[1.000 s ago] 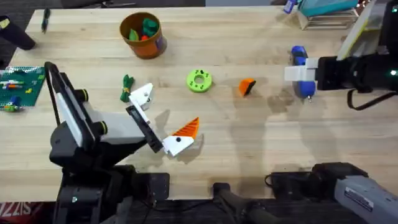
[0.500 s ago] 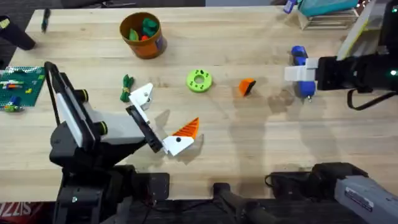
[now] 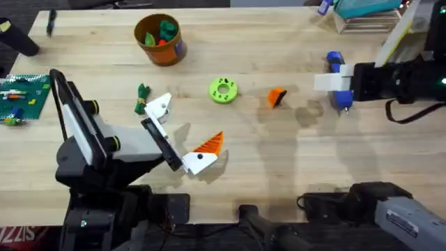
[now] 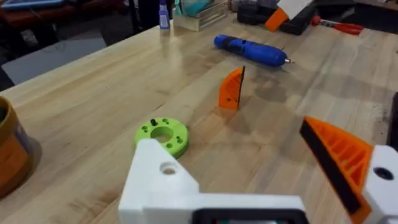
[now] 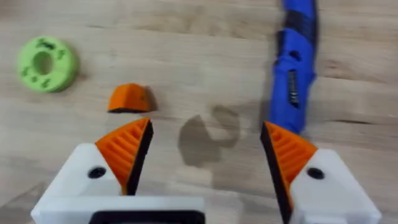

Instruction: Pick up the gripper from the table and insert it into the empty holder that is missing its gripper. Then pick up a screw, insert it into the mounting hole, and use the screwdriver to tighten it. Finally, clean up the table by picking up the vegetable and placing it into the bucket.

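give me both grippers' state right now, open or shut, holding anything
Left gripper: open, holding nothing; one finger is a bare white holder with no orange pad.
Right gripper: open, holding nothing, above the table beside the screwdriver.

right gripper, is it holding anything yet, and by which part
Nothing is held. The right gripper is open above bare table, with the screwdriver lying beyond one finger and the gripper beyond the other, both untouched.

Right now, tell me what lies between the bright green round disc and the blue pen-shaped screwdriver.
The small orange ribbed wedge gripper stands on bare wood between the green disc and the blue screwdriver, touching neither. The overhead view shows this; the left wrist view agrees.
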